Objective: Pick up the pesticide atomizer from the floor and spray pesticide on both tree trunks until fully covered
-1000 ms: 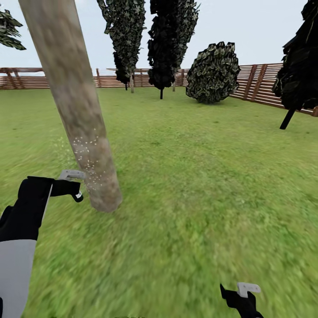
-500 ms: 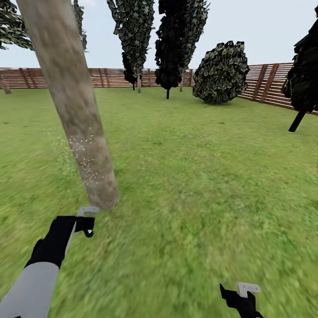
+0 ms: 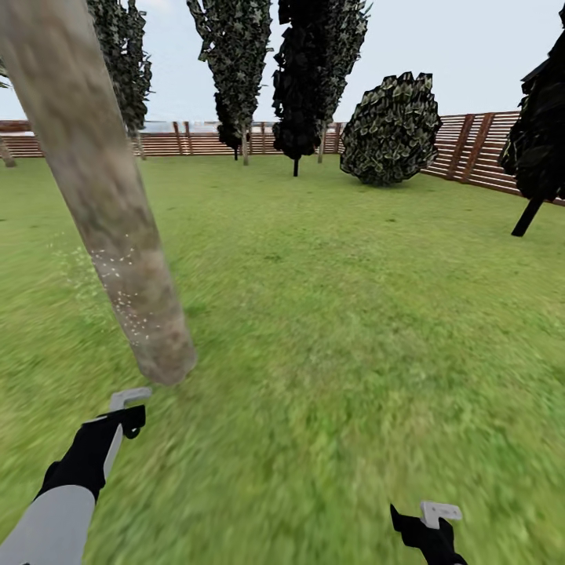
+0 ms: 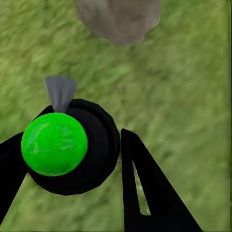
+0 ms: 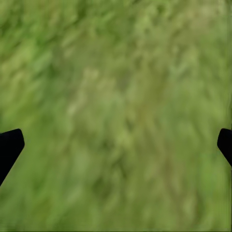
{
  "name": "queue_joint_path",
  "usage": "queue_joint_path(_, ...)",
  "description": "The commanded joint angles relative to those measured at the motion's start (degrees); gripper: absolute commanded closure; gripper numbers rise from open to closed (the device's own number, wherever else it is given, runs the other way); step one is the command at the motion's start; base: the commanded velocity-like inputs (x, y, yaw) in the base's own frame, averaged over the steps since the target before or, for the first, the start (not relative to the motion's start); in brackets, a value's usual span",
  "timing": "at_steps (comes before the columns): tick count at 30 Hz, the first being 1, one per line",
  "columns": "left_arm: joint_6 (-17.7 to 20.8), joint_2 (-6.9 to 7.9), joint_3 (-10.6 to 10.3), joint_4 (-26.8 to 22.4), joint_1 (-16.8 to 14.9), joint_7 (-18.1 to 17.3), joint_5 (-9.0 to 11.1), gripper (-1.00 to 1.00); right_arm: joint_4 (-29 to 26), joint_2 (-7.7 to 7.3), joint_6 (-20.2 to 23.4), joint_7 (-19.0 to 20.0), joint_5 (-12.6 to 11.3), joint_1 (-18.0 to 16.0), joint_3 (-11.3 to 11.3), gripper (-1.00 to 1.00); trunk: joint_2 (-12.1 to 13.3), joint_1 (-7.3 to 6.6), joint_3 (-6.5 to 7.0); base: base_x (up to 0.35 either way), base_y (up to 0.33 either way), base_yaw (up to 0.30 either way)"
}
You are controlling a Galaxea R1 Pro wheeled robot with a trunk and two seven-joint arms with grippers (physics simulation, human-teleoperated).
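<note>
Your left tool (image 4: 72, 159) is clenched around the black pesticide atomizer with its bright green round cap (image 4: 54, 143), grey nozzle facing the mottled grey-brown tree trunk (image 3: 102, 212) base near it. Your right tool (image 5: 116, 145) hangs released, fingers wide, over the green lawn (image 3: 353, 314). The head view adds white droplets speckling the lower trunk.

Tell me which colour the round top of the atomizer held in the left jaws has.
Bright green, on a black body; the left wrist view shows the atomizer best.
</note>
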Motion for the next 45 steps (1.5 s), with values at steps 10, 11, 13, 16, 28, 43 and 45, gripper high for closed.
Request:
queue_joint_path(10,-0.16,-0.47,0.03,-0.21,0.58,0.86,0.78,1.0,0.0,0.03,0.0,-0.02,-0.14,0.0,-0.01,-1.0,0.0,0.0,0.0,0.237,-0.195,0.223)
queue_joint_path(11,-0.08,-0.52,-0.04,-0.34,0.55,1.03,0.76,1.0,0.0,0.03,0.0,-0.03,-0.16,0.0,-0.01,-1.0,0.0,0.0,0.0,0.182,-0.23,0.277)
queue_joint_path(13,0.27,-0.65,-0.05,-0.38,0.27,1.95,0.72,1.0,0.0,0.03,0.0,-0.01,-0.17,0.0,-0.01,-1.0,0.0,0.0,0.0,0.181,-0.231,0.277)
queue_joint_path(16,0.13,-0.85,0.14,1.14,0.32,3.1,0.9,1.0,0.0,0.01,0.0,0.0,-0.18,0.0,-0.01,-1.0,0.0,0.0,0.0,0.196,-0.231,0.277)
queue_joint_path(28,1.08,-0.77,-0.83,1.63,0.33,3.07,0.15,1.0,0.0,0.03,0.0,0.0,-0.16,0.0,-0.01,-1.0,0.0,0.0,0.0,0.229,-0.228,0.08)
queue_joint_path(43,3.71,-0.56,-0.96,1.57,0.4,3.04,-0.93,1.0,0.0,0.03,0.0,0.0,-0.09,0.0,-0.01,-1.0,0.0,0.0,0.0,0.228,-0.23,0.221)
queue_joint_path(45,3.71,-0.68,-0.96,1.55,0.4,3.04,-0.93,1.0,0.0,0.03,0.0,0.0,-0.11,0.0,-0.01,-1.0,0.0,0.0,0.0,0.184,-0.263,0.275)
